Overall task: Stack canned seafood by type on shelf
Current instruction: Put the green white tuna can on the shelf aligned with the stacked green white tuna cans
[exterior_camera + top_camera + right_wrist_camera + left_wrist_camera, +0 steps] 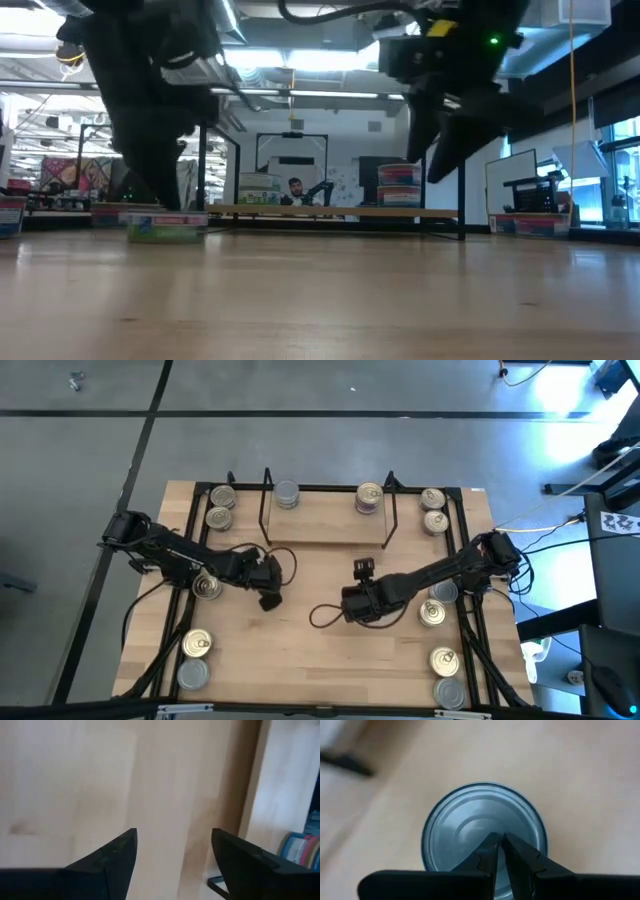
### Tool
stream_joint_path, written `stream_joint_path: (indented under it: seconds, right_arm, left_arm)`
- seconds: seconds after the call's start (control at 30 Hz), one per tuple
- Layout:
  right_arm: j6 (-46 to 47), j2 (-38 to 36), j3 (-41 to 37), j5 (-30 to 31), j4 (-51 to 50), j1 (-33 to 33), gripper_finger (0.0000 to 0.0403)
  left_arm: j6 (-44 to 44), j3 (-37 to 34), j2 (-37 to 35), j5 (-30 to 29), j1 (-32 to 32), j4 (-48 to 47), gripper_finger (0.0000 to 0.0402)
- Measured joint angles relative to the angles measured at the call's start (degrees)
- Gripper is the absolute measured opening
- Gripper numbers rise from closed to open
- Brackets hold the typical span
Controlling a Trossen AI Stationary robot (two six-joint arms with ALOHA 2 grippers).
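A tin with a plain silver-grey top (482, 827) stands on the table in front of the shelf's left end. My left gripper (500, 842) is shut right over its lid. The high view hides this tin under that gripper (268, 592); the low view shows its side (165, 228). My right gripper (172, 855) hangs open over bare tabletop at mid-table (348, 603), clear of the wood (440, 165). The shelf (325, 528) at the far edge carries a silver-topped stack (287, 495) and a gold-lidded stack (369, 498). My left gripper's shut fingertips (492, 845) point steeply down at the near half of the tin's lid (470, 827). Nothing sits between the fingers. Whether the tips rest on the lid or hover just above it, I cannot tell. The tin stands flat on the table.
Loose tins lie around the table: two at the far left (220, 507), a gold one under my left arm (208, 586), two near left (194, 658), two far right (433, 508), several along the right side (436, 603). A black frame (470, 610) borders the table.
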Motion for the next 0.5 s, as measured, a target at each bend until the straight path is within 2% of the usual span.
stream_joint_path:
  seconds: [0.1,0.3,0.5]
  right_arm:
    - [1.56,0.0,-1.96,-0.02,0.5,1.45,0.0254]
    - [6.42,0.0,-4.59,0.01,1.56,3.73,0.0254]
    - [7.47,0.0,-4.64,0.48,3.02,5.56,0.0254]
  left_arm:
    - [2.52,-0.1,0.27,1.98,-1.13,4.17,0.0033]
    - [2.87,0.29,5.26,1.2,-2.64,10.31,0.0033]
    - [6.8,0.16,10.6,3.59,-3.43,27.18,0.0033]
